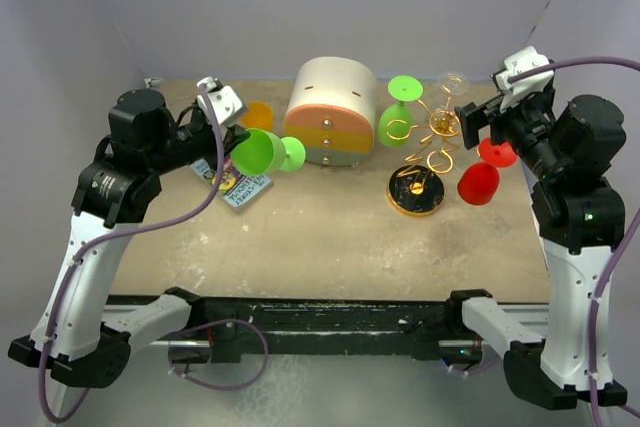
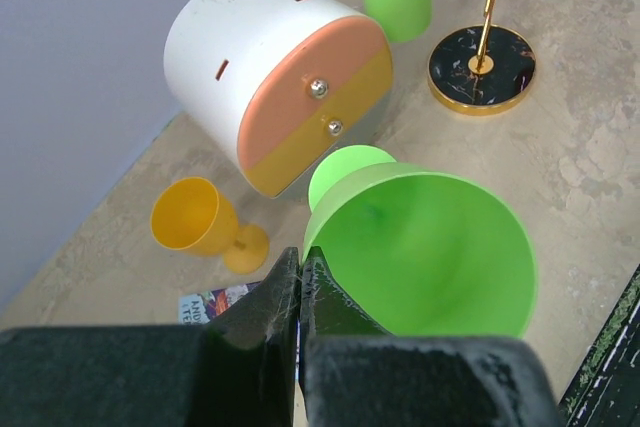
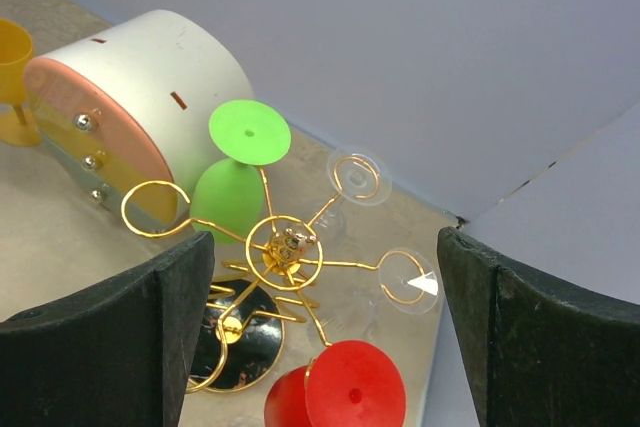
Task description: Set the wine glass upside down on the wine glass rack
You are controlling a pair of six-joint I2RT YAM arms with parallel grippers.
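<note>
While the green glass (image 2: 430, 247) was grasped by its rim in the left gripper (image 2: 302, 272), at the rack's (image 1: 415, 192) nine o'clock and well apart from it, the right gripper (image 3: 322, 240) was seen released over the rack.

The bright green plastic wine glass (image 2: 420, 247) fills the lower middle of the left wrist view. It is tipped on its side with its open mouth facing the camera and its round foot behind. The left gripper (image 2: 301, 272) pinches its rim. The gold wire rack (image 1: 415, 190), with curled loop arms, stands upright right of centre in the top view on its round black-and-gold disc base, well apart from the glass.
</note>
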